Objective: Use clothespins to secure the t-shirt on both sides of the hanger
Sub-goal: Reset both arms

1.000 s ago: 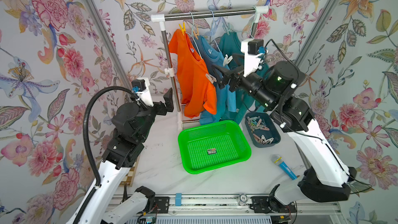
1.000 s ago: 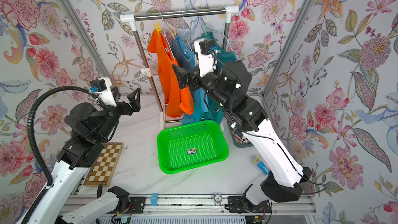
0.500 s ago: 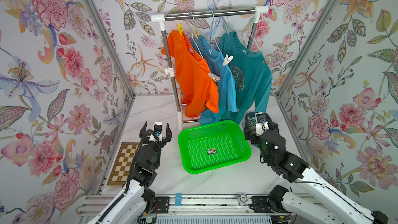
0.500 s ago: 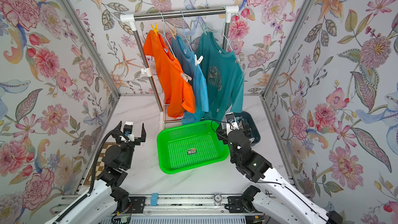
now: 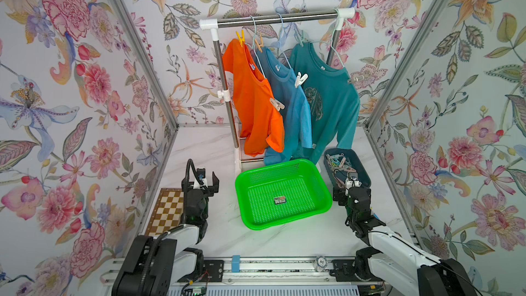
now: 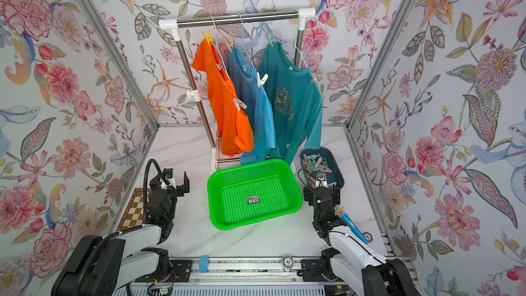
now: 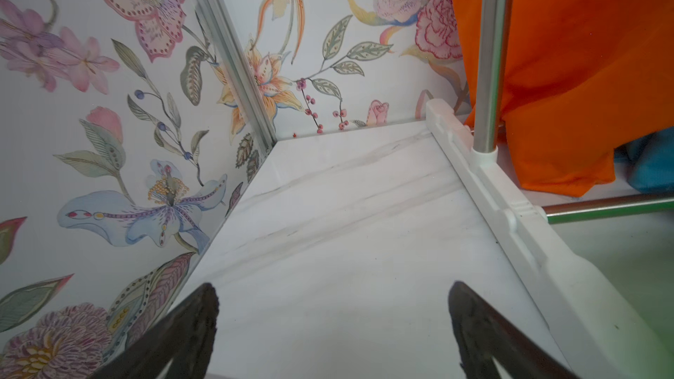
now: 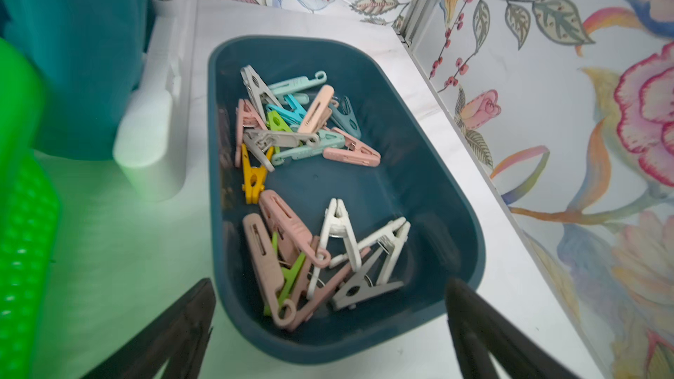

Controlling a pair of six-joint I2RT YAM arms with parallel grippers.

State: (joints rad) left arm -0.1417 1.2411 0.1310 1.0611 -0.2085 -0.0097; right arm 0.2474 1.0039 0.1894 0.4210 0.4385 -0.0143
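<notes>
Three t-shirts hang on pale hangers (image 5: 280,28) from the rack: orange (image 5: 253,103), blue (image 5: 293,109) and teal (image 5: 330,101). Clothespins sit on their shoulders: yellow (image 5: 240,38), tan (image 5: 258,43), beige (image 5: 276,104), white (image 5: 300,79) and grey (image 5: 353,80). Several loose clothespins (image 8: 291,125) lie in a dark blue bin (image 8: 437,162) at the right. My right gripper (image 8: 330,286) stands open and empty, low at the bin's near end (image 5: 351,192). My left gripper (image 7: 333,289) is open and empty, low over bare table left of the rack (image 5: 203,179).
A green basket (image 5: 273,165) holding one small label sits mid-table between the arms. A checkerboard (image 5: 168,212) lies at the left wall. The rack's steel post (image 5: 225,89) and white foot (image 7: 510,213) stand just right of my left gripper. A blue microphone (image 6: 351,223) lies under my right arm.
Both arms have dropped from rack height to low at the table's front. The right gripper left the orange t-shirt and now faces the bin. Both jaws stayed open.
</notes>
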